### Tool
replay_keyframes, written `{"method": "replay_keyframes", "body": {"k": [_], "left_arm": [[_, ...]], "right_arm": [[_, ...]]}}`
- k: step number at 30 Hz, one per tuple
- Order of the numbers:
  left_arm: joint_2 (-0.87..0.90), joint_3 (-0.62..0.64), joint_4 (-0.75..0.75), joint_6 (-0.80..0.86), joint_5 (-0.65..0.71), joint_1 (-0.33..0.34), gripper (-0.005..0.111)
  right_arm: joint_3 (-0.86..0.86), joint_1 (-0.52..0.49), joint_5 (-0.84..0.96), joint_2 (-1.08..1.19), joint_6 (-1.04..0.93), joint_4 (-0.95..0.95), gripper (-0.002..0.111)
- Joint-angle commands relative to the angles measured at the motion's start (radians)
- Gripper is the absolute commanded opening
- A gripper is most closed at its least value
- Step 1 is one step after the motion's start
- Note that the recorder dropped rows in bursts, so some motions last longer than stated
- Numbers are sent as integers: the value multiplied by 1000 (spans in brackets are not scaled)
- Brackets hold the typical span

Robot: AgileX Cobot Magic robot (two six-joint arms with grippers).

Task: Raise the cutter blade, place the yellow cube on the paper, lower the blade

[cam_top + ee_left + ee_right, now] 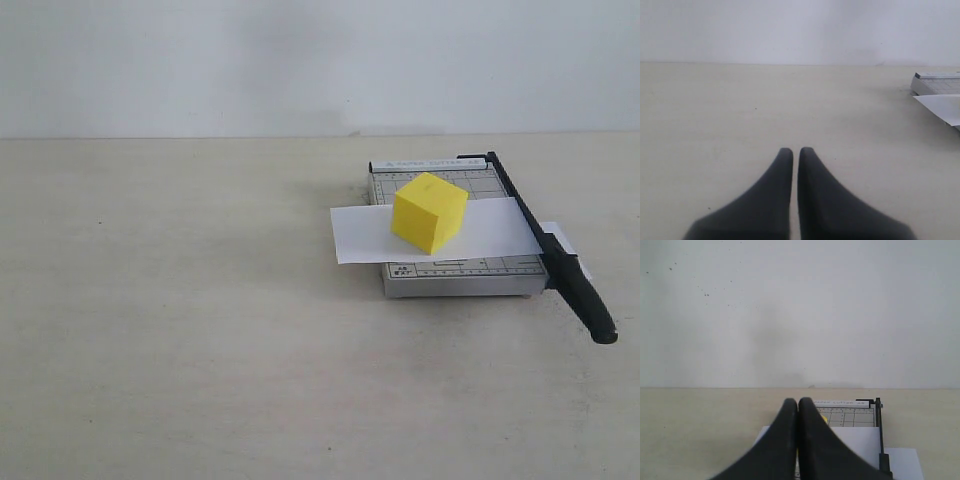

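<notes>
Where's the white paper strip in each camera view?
Exterior view: the plain white rectangular paper strip lies right of centre, across the grey gridded trimmer base, under the bright yellow cube.
Left wrist view: only a corner shows, at the frame's edge, beside the base.
Right wrist view: just beyond the shut right gripper, across the base.
Shared landmark: the trimmer base.

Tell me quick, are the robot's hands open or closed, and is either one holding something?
Left hand: closed, holding nothing.
Right hand: closed, holding nothing.
</notes>
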Motion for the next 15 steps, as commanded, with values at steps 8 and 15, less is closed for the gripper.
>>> {"method": "replay_keyframes", "body": {"k": [8, 15], "left_arm": [[-3, 3, 3, 3, -8, 36, 5], [-3, 3, 3, 3, -8, 36, 5]], "right_arm": [[151, 0, -86, -37, 4, 2, 0], [168, 0, -41, -114, 30, 2, 0]]}}
